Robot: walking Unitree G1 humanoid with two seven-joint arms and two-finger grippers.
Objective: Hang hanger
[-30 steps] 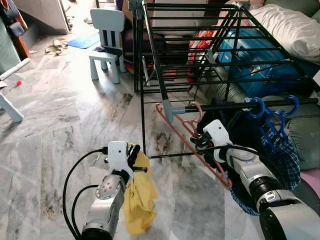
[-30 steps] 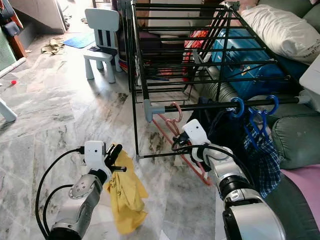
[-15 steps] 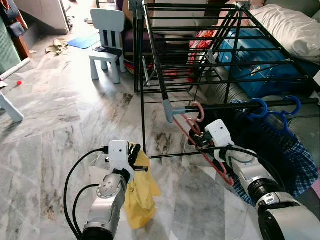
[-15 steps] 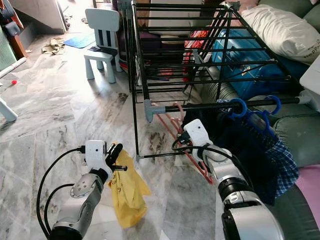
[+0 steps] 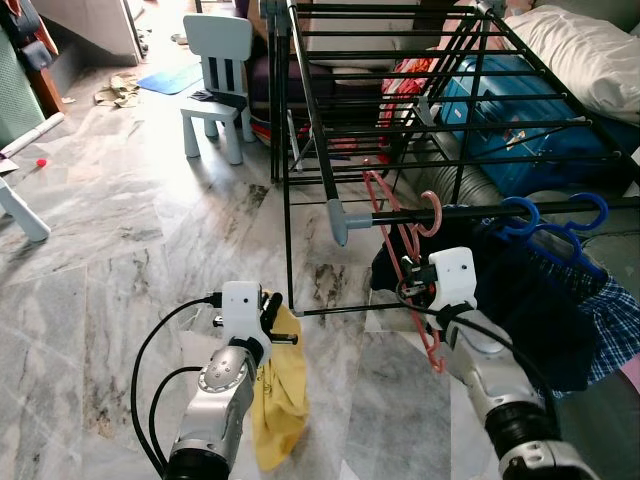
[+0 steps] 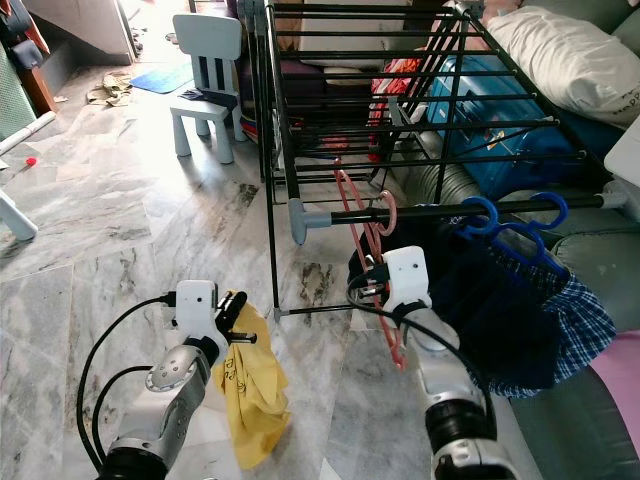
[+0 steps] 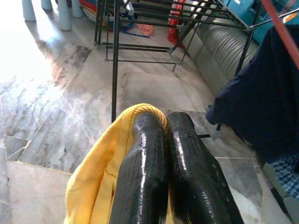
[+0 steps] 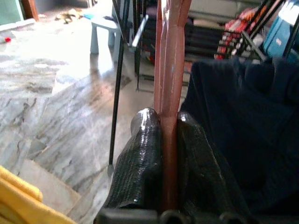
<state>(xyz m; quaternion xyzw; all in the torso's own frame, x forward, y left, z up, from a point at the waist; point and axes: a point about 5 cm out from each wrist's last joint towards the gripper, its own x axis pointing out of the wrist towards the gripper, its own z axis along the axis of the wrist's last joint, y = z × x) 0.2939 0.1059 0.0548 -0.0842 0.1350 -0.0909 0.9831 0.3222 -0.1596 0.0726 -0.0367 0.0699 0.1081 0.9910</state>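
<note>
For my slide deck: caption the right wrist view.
Right gripper clamps the pink hanger beside dark hanging clothes.

Floor [image 5: 120,220]: grey-veined marble tiles, bright glare from light at the far end
Chair [image 5: 217,75]: small pale blue child's chair, standing on the floor left of the rack
Sofa [image 6: 590,280]: grey-green, along the right side
Pillow [image 5: 580,55]: white, lying on top at the far right
Mat [image 5: 168,78]: blue, lying behind the chair
</note>
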